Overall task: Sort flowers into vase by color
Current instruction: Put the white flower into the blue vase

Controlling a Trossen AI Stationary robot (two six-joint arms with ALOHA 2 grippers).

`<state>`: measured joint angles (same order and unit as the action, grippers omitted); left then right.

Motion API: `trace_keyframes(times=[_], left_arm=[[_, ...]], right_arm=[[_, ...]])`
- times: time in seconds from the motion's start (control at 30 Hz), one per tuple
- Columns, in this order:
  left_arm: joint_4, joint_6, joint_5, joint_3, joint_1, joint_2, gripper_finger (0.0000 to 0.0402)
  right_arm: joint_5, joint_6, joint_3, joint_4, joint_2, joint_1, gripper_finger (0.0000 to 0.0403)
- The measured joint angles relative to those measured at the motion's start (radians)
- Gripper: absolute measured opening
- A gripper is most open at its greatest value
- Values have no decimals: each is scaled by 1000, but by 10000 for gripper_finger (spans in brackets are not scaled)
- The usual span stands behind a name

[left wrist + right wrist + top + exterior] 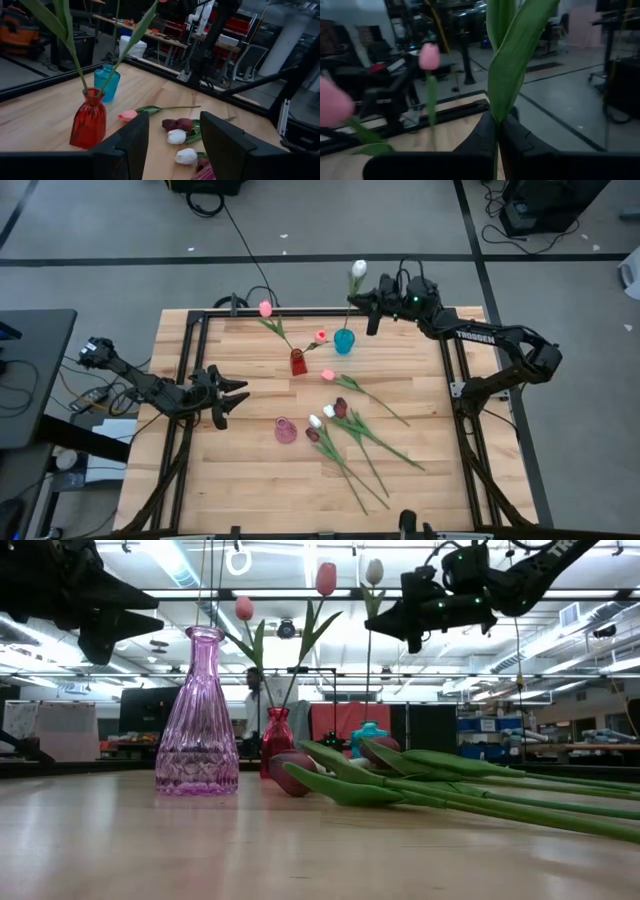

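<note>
White tulip [359,269]: pinched by its stem in right gripper [367,304], above blue vase [344,341].
Left gripper [234,395]: fingers part open, empty, near pink vase [286,431].

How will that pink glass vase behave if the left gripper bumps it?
The pink vase looks narrow-necked and tall over a wider base, so a knock near the top would probably tip it; low down, it may slide. It looks like glass, so likely breakable. It stands empty, probably light. The left gripper hangs open nearby.

right hand [496,142] closed on green stem [506,75] | pink tulips [429,56] beyond
</note>
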<state>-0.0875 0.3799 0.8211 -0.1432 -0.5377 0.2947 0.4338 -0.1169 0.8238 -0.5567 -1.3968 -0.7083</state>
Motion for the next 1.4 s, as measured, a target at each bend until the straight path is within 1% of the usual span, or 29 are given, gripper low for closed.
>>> trace_keyframes(times=[0.17,0.37,0.5,0.63,0.87,1.0,1.1,1.23,1.3,1.4], left_arm=[[-8,8,-1,0,0,0,182],[-9,23,1,2,0,0,182],[-23,16,39,2,0,0,182],[-22,15,75,2,0,0,182],[-23,-32,78,2,0,0,182],[-22,-52,59,2,0,0,182],[-16,-68,43,2,0,0,182],[-16,-119,-7,2,0,0,182],[-17,-146,-31,2,0,0,182],[-30,-178,-39,2,0,-1,182]], right_arm=[[74,-27,0,-78,0,-46,16],[97,-29,0,-51,-9,-75,16],[110,-3,0,-53,-24,-57,16],[111,-19,0,-49,-70,-37,16],[110,-35,0,-28,-110,-11,18],[112,17,0,78,-105,4,42],[111,49,0,156,-103,7,74],[108,68,1,271,-91,5,118],[98,73,12,368,-65,5,133],[34,96,39,547,-15,13,147]])
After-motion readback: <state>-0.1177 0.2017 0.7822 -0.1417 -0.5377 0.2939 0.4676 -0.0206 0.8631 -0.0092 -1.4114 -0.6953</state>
